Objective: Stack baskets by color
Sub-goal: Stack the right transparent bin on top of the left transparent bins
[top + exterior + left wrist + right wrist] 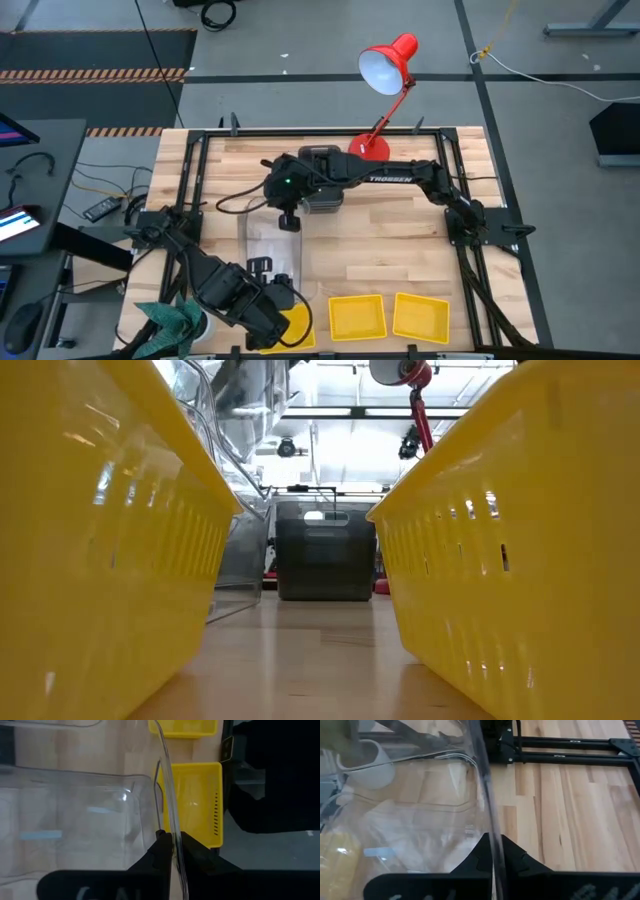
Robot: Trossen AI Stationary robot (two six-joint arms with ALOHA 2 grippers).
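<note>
A clear basket [268, 248] hangs between my two grippers at the table's left middle. My left gripper [283, 292] is shut on its near end and my right gripper [290, 222] on its far end. In the low view its clear wall [222, 420] shows high up, and more clear plastic [240, 565] reaches down to the tabletop. A dark grey basket [322, 192] stands on its base under my right arm. Two yellow baskets [357, 316] [421, 316] stand at the near edge. A third yellow basket [292, 325] lies partly under my left gripper. My left gripper pinches the rim of the clear basket's near wall [169, 827], one finger inside and one outside. Its fingers point steeply down. My right gripper pinches the rim of the far wall [489, 827], one finger either side, slanting down from the far side. Whether the basket's bottom touches the table cannot be told.
A red desk lamp [385, 70] stands at the far edge. A black metal frame [195, 170] runs round the table. A white cup-like thing [367, 765] and a green thing [172, 318] sit at the near left corner. Bare wood [400, 240] lies at the right middle.
</note>
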